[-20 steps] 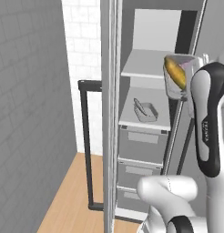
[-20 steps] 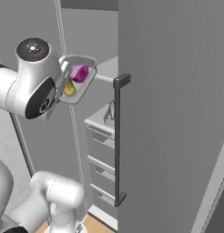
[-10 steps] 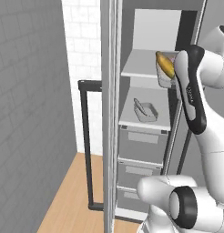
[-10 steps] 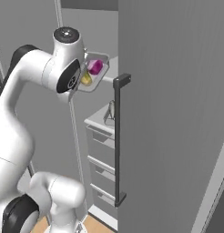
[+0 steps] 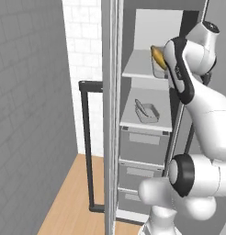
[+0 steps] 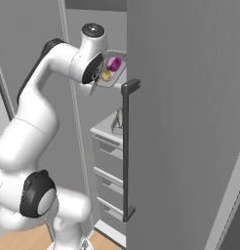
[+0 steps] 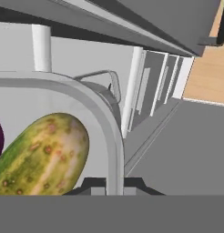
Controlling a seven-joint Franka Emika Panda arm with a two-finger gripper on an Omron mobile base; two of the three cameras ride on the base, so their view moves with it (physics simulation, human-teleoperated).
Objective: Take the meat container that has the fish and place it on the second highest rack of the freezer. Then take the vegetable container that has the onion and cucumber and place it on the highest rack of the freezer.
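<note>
Gripper (image 7: pixel 114 185) apparently clamps tray rim (image 7: pixel 114 150) beside cucumber (image 7: pixel 41 154).

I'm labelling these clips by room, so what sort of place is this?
Probably a kitchen, rendered: a tall grey freezer with shelves over drawers, a tray holding a cucumber, and white tiled wall.

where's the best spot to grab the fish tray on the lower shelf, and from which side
Take the fish tray by its raised front rim, the edge facing the open door, coming in level from the front. It sits flat on the lower shelf with the highest rack close overhead, so a top-down reach looks cramped. The thin upright wall suits a pinch across it, as the gripper grips the vegetable tray.
</note>
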